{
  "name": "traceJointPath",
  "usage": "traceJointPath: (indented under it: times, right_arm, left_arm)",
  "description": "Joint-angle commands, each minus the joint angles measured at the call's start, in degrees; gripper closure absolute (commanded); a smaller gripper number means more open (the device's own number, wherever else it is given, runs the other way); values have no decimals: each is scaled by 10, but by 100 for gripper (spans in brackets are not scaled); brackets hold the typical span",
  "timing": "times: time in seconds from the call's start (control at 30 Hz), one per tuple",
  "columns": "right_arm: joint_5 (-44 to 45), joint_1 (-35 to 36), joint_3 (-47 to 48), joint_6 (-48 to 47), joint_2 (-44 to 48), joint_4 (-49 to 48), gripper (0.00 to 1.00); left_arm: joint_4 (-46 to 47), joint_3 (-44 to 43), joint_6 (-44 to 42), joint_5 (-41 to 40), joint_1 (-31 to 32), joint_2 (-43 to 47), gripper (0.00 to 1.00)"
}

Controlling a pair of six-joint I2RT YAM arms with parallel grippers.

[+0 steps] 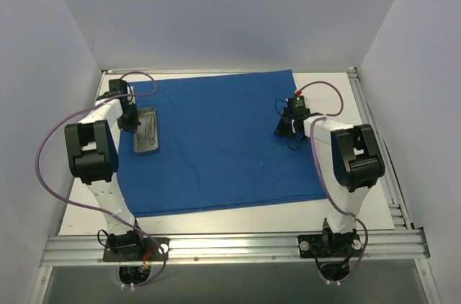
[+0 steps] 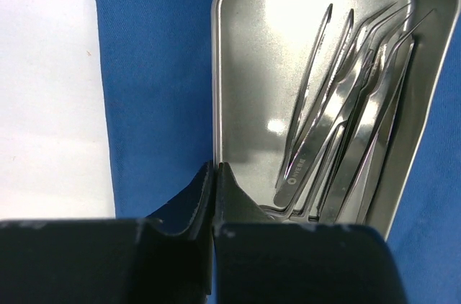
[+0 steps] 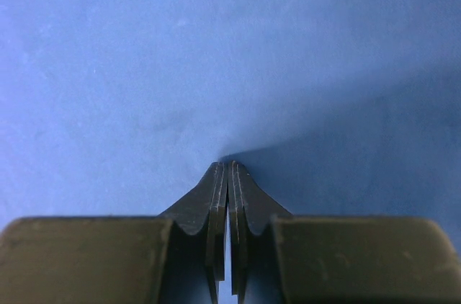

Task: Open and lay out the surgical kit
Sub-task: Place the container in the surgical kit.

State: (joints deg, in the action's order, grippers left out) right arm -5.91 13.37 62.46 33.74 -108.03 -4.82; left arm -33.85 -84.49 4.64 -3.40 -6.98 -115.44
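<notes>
Spread flat over most of the table (image 1: 252, 223): the royal-blue cloth wrap (image 1: 216, 145), opened to one large sheet, its far edge close along the table's far edge, its near edge short of the near edge, bare white strips showing at the near and right sides. Lying on the cloth close to its left edge, nearer the far-left corner of the table: the small pale tray (image 1: 147, 152), long side running near to far. Inside the tray, a bunch of thin metal instruments (image 2: 338, 124), tweezer-like, some with bent tips, gathered against one long wall and overlapping one another.

Left gripper (image 2: 216, 168) closed down narrow, fingertips pressed together, tips right at the tray's other long wall, about midway along it; impossible to tell from the wrist view about any rim pinched between them.

Right gripper (image 3: 227, 166) likewise squeezed tight, only a hairline between the fingers, tips down on the cloth in its right part, toward the far-right corner of the table, well apart from the tray. Faint shadowed crease in the cloth just beside the tips; no telling of any fabric nipped there
</notes>
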Motion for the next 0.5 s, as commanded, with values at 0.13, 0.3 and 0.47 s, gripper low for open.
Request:
traceJointPath:
  times: [0.13, 0.3, 0.47]
  right_arm:
    - [-33, 4, -99, 19, 19, 106, 100]
    - [-28, 0, -117, 13, 39, 113, 100]
    - [-7, -26, -126, -11, 63, 127, 100]
  left_arm:
    - [-9, -19, -11, -3, -3, 0, 98]
    - [-8, -11, -5, -1, -3, 10, 88]
    - [-3, -4, 2, 1, -4, 49, 68]
